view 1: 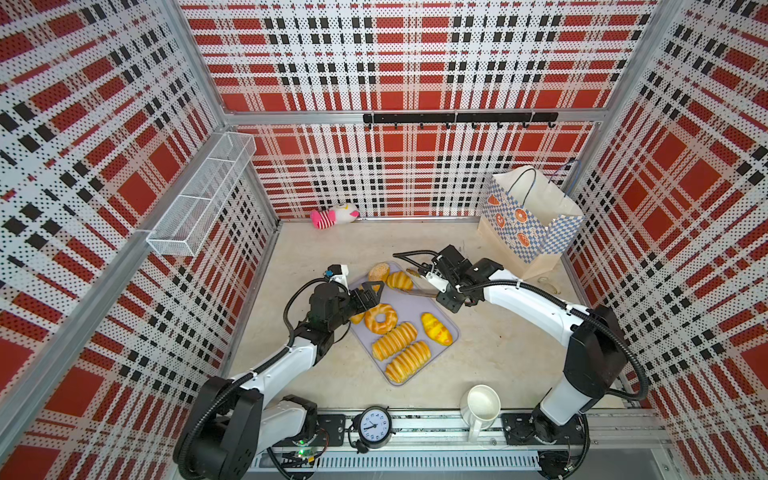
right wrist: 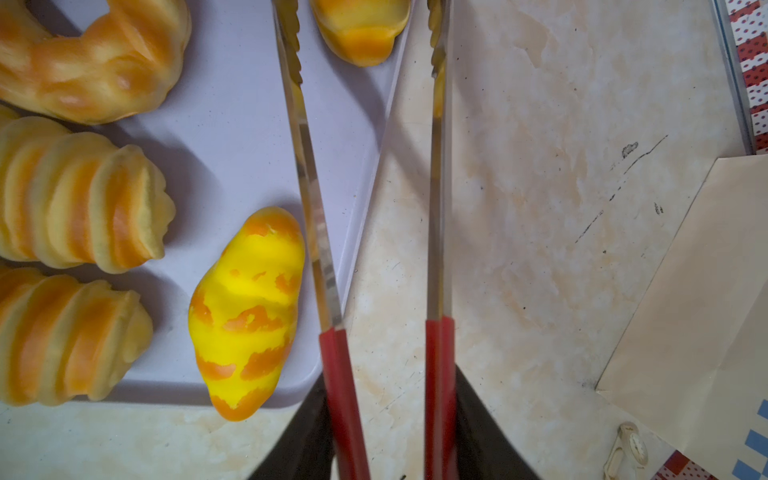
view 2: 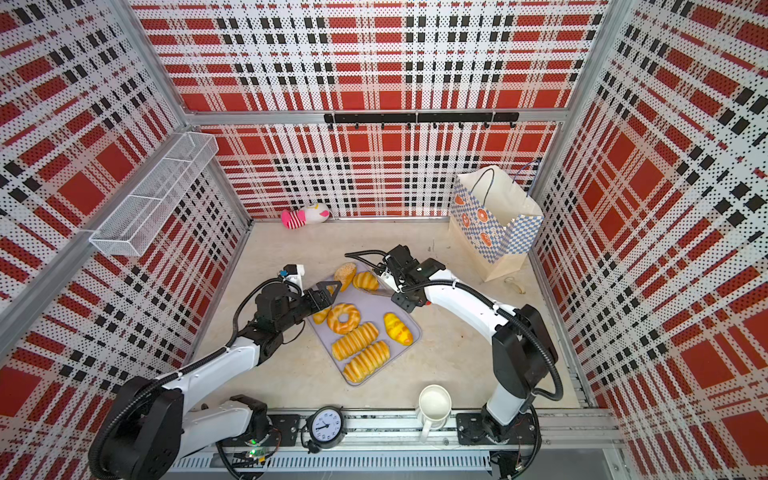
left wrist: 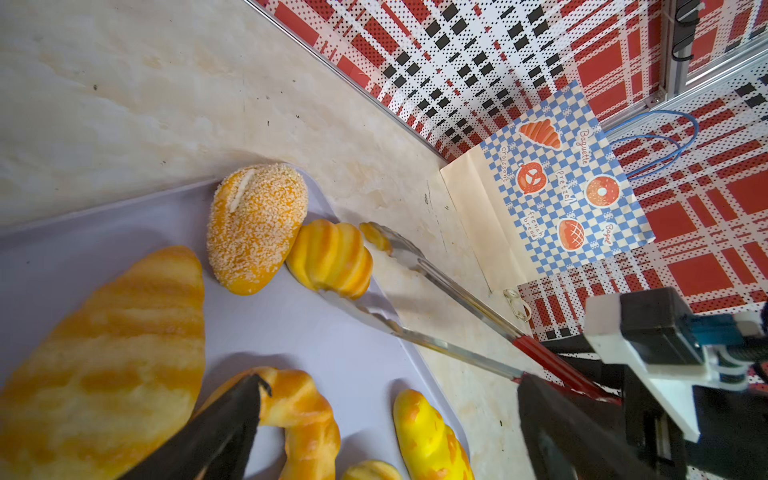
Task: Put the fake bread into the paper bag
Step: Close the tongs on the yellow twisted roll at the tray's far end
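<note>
The fake bread lies on a lilac tray (view 1: 415, 305): a seeded bun (view 1: 379, 272), a small croissant (view 1: 400, 280), a ring doughnut (view 1: 380, 318), two ridged loaves (view 1: 394, 340) and a yellow croissant (view 1: 436, 329). My right gripper (right wrist: 390, 390) is shut on the red handles of metal tongs (right wrist: 309, 187). The tong tips stand apart on either side of the small croissant (left wrist: 330, 257) at the tray's far edge. My left gripper (view 1: 372, 291) hangs open over the tray beside the doughnut, holding nothing. The paper bag (view 1: 528, 220) stands open in the far right corner.
A white jug (view 1: 482, 405) and a small clock (view 1: 375, 426) stand at the front rail. A pink-and-white plush toy (view 1: 334, 216) lies by the back wall. A wire basket (view 1: 199, 199) hangs on the left wall. A small watch (right wrist: 627, 449) lies near the bag.
</note>
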You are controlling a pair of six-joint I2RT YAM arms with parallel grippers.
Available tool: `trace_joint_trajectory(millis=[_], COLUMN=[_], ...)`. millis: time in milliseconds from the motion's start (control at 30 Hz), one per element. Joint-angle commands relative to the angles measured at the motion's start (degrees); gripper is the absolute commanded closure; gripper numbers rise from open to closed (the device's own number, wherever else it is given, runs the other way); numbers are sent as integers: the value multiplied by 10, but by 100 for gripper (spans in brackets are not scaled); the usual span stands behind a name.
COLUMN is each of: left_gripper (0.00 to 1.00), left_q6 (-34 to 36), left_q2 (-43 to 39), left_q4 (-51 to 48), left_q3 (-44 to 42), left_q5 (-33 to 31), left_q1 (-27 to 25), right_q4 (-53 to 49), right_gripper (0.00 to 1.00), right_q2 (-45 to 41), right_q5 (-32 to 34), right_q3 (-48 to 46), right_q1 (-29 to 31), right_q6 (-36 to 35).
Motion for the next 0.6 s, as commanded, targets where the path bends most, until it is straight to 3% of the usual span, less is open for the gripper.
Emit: trace_joint_trajectory(millis=[0, 300, 567], left_gripper=[1, 2, 3], left_q6=[4, 4, 2], left_q2=[-1, -1, -7], left_q4=[11, 11, 11], left_q3=[1, -2, 2], left_q5=[11, 10, 9], left_q1=[6, 8, 10], right_q4=[1, 11, 39], right_gripper=[59, 69, 78], right_q2=[10, 23, -17], right_q5=[1, -8, -12], right_q3=[19, 21, -6], right_q1=[4, 8, 8], right_q6=[-10, -5, 11])
